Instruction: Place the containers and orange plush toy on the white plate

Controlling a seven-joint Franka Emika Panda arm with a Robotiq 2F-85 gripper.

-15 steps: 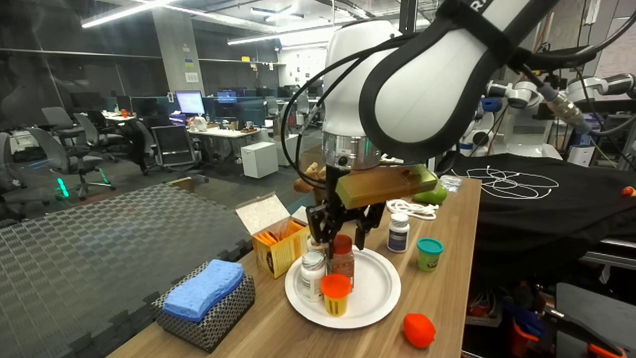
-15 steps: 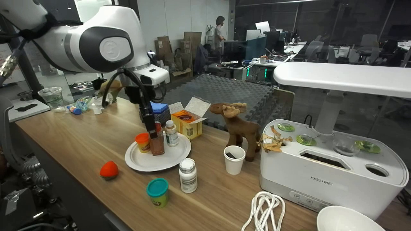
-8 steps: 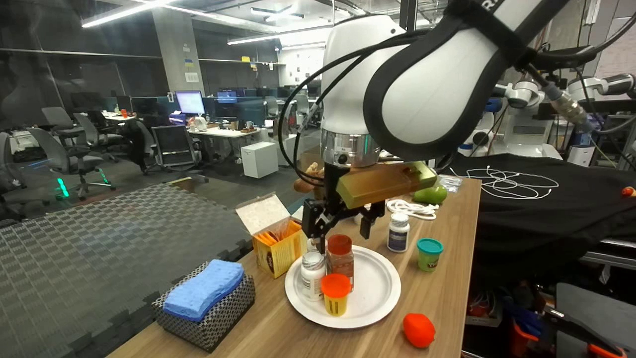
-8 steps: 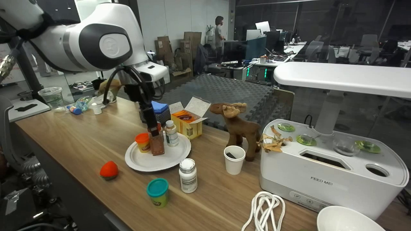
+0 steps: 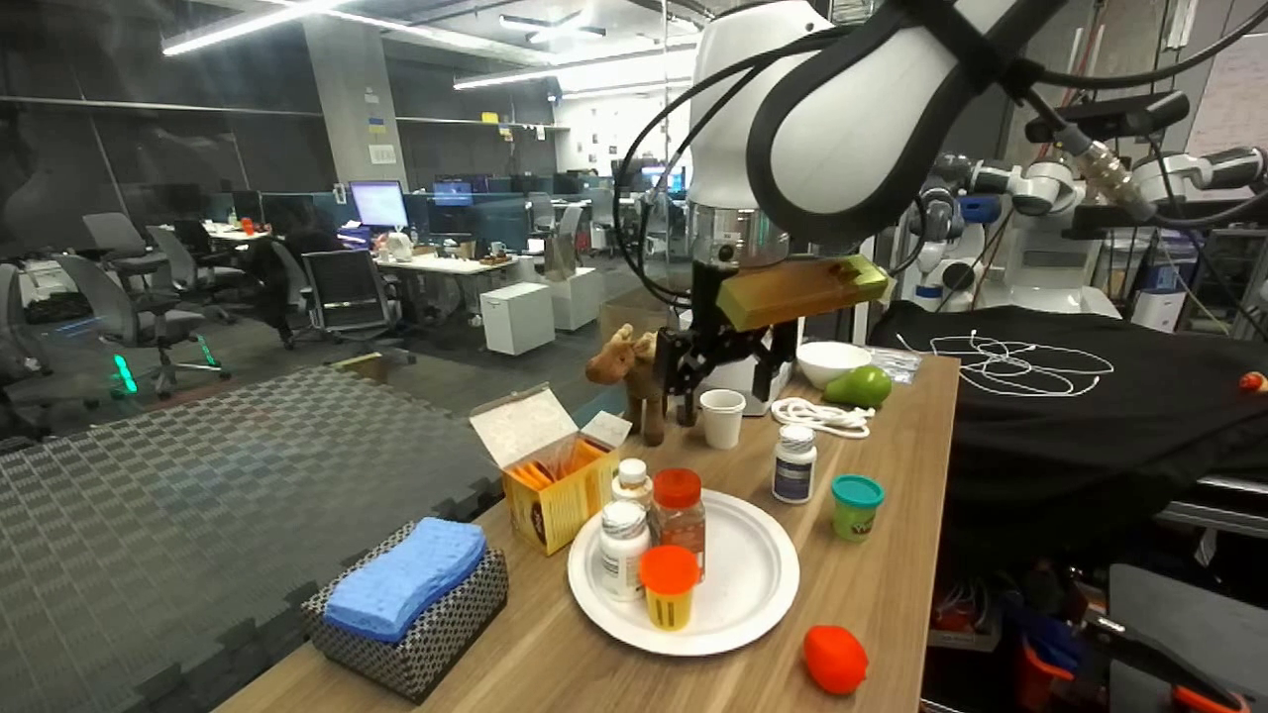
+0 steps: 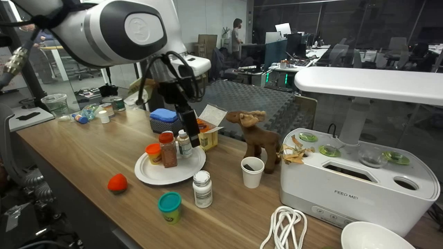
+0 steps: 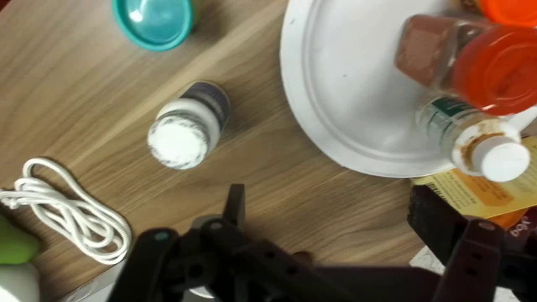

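On the white plate (image 5: pixel 743 594) stand several containers: a red-capped bottle (image 5: pixel 680 525), a white pill bottle (image 5: pixel 623 555), an orange-lidded yellow tub (image 5: pixel 670 589) and a small white-capped bottle (image 6: pixel 184 145). Off the plate, directly on the table, are another white pill bottle (image 6: pixel 202 190) and a teal-lidded jar (image 6: pixel 170 207). The plush toy, a brownish moose figure (image 6: pixel 258 136), stands behind a paper cup. My gripper (image 5: pixel 723 398) hangs above the table beyond the plate. Only bare wood shows between its wide-apart fingers (image 7: pixel 235 205) in the wrist view.
A yellow open box (image 5: pixel 565 495) touches or nearly touches the plate's rim. The white paper cup (image 6: pixel 252 173), a white cord (image 5: pixel 820 416), a green pear (image 5: pixel 862 386) and a white planter (image 6: pixel 332 190) lie past it. A red-orange lump (image 5: pixel 835 659) sits near the table edge.
Earlier my fingers stood around the red-capped bottle's top. They have spread, risen and moved away toward the moose and cup, leaving that bottle upright on the plate.
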